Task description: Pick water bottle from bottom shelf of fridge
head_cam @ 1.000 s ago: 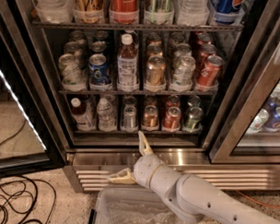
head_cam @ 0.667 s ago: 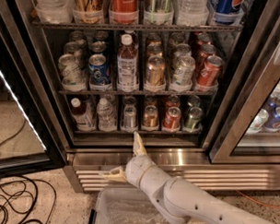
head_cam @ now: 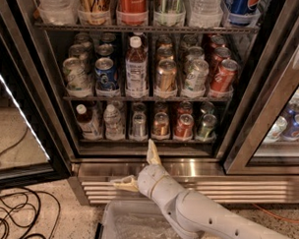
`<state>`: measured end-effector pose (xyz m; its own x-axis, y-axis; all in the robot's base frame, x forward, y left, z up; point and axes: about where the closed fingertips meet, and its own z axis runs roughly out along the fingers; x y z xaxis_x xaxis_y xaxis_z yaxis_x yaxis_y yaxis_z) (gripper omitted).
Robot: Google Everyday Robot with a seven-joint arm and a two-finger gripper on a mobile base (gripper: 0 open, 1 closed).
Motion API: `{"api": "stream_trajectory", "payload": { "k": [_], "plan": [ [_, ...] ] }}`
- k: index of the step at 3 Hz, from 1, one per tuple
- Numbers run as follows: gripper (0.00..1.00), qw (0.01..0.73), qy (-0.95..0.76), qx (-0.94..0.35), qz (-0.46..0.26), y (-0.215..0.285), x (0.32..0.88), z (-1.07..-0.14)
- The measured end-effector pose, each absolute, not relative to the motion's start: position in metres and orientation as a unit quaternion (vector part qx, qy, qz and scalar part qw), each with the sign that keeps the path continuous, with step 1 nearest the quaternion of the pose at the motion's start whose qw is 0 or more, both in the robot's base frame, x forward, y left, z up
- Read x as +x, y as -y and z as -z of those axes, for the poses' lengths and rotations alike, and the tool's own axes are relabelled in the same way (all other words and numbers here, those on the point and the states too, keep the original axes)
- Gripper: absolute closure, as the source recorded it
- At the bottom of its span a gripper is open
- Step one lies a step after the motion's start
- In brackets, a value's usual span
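The water bottle (head_cam: pixel 112 121), small and clear with a white cap, stands second from the left on the fridge's bottom shelf (head_cam: pixel 139 140). A white-capped bottle with a whitish label (head_cam: pixel 85 121) is to its left and a silver can (head_cam: pixel 139 125) to its right. My gripper (head_cam: pixel 137 166) is open, in front of the steel grille (head_cam: pixel 245 189), below the shelf and a little to the right of the water bottle. One finger (head_cam: pixel 152 152) points up at the shelf's edge, the other (head_cam: pixel 122 183) points left. It holds nothing.
Several cans fill the rest of the bottom shelf and the tiers above. A tall bottle with a white label (head_cam: pixel 136 67) stands on the middle tier. The open glass door (head_cam: pixel 21 132) is at the left, black cables (head_cam: pixel 13 215) lie on the floor, and a clear bin (head_cam: pixel 136 227) sits under my arm.
My gripper shifted slightly left, then back right, staying open in front of the grille. Nothing in the fridge moved.
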<state>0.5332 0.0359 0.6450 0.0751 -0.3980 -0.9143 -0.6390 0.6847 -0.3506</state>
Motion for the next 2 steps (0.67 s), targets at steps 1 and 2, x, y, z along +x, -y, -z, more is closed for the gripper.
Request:
{"api": "stream_trajectory", "payload": {
  "k": [1, 2],
  "plan": [
    [0.00, 0.634, -0.682, -0.351, -0.102, -0.040, 0.538, -0.634],
    [0.00, 0.656, -0.685, -0.303, -0.098, -0.053, 0.546, -0.618]
  ]
}}
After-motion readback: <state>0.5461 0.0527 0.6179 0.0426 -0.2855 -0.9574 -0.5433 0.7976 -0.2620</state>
